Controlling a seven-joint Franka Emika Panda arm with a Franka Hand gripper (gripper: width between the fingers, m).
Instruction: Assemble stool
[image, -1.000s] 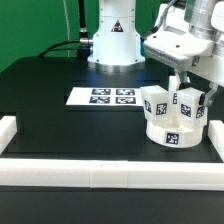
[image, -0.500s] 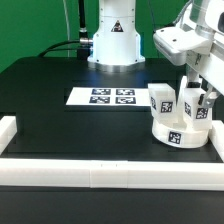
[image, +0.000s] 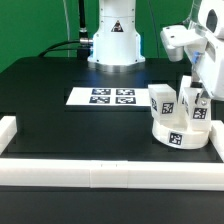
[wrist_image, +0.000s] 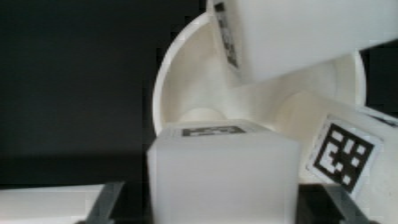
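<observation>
Here, the arm works a leg into the seat.
Exterior view: the seat (image: 179, 130) sits on the table (image: 60, 85) at that view's right, near the rail (image: 100, 172), with legs (image: 162, 102) standing on it; the gripper (image: 203, 98) is clenched on one leg, likely seating it, so turning or pressing it home comes next. Wrist view: the leg (wrist_image: 217, 178) sits between the fingers. Only square tags, no readable writing.

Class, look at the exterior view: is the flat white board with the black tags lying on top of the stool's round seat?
No. The marker board lies flat on the black table, apart from the round seat.
</observation>
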